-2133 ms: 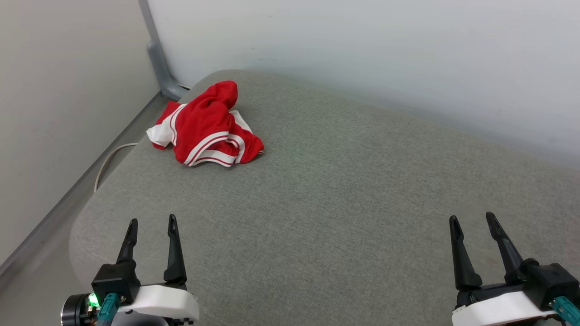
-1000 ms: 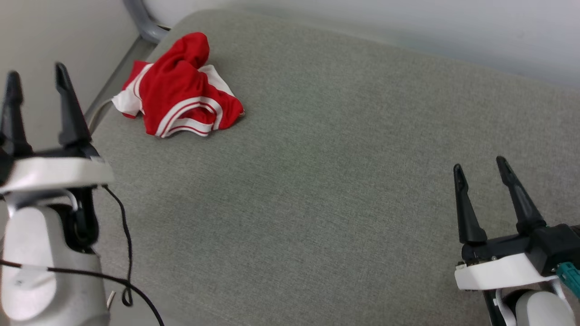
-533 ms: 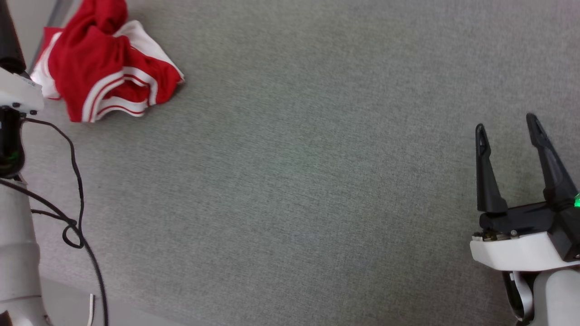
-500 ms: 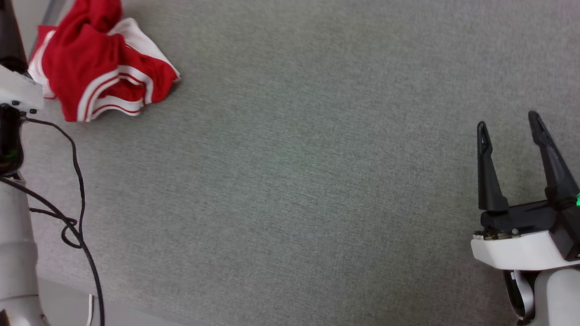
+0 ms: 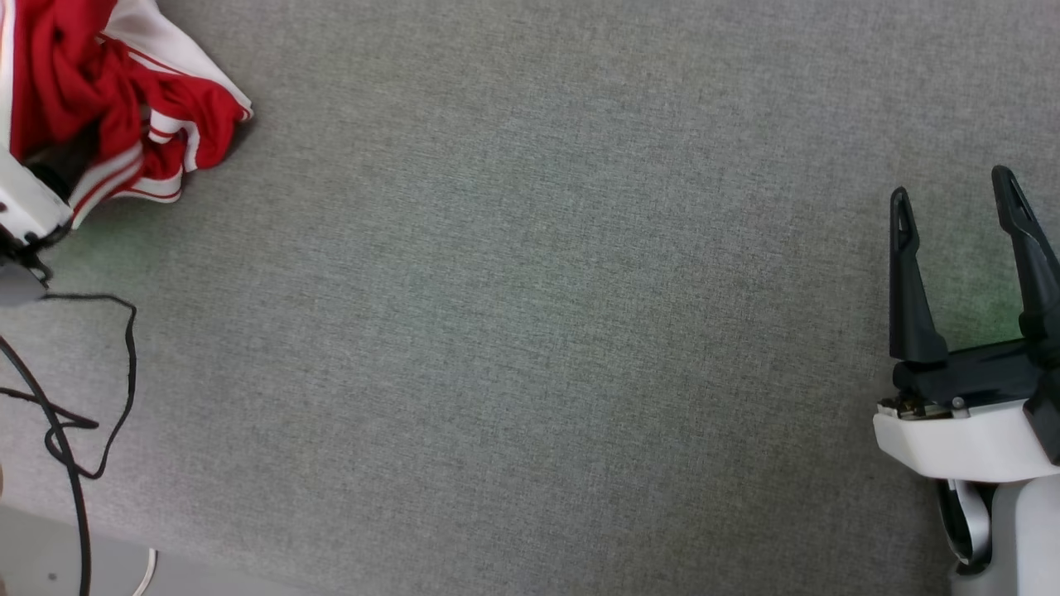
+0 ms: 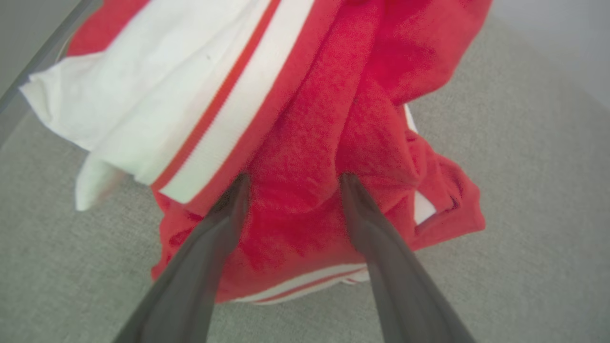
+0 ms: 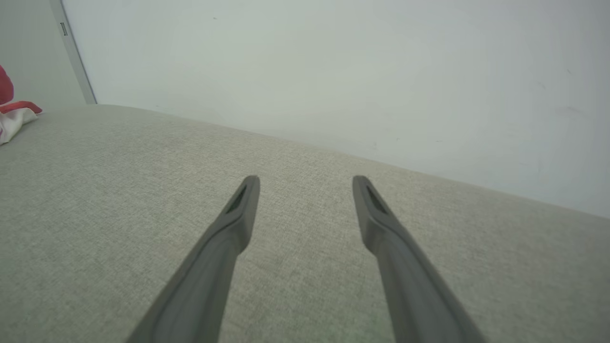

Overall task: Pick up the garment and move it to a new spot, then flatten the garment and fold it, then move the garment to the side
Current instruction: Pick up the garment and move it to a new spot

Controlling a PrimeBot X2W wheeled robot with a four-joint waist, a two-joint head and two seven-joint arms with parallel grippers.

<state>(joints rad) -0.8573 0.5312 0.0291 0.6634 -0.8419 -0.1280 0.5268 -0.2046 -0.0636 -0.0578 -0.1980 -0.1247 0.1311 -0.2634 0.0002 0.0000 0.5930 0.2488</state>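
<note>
- The garment (image 5: 91, 74) lay crumpled in a heap on the padded grey surface (image 5: 530, 331), at the upper left corner of the head view.
- In the left wrist view, the garment (image 6: 310, 133) showed red cloth bunched in folds, a white panel with a red stripe at the upper left, and striped trim along the lower edge.
- The heap sat close to the left-hand edge of the padded grey surface (image 6: 524, 214).
- The left pincer (image 6: 293, 183) was spread wide over the heap. Both fingertips (image 6: 238, 190) touched the red cloth, with a raised fold between them. The jaws were not closed on the cloth, and nothing was gripped.
- In the head view, the white housing (image 5: 25, 207) of the left pincer overlapped the near side of the garment. A black cable (image 5: 124, 356) looped below it.
- The right pincer (image 5: 951, 186) stood at the lower right of the head view, well apart from the garment, with its fingers pointing up the view.
- Its jaws were fully spread and held nothing. In the right wrist view, the right pincer (image 7: 305, 181) was above the bare padded grey surface (image 7: 119, 190).
- That view also showed a pale wall (image 7: 333, 71) behind the surface, and a small part of the garment (image 7: 12, 114) at the far left edge.
</note>
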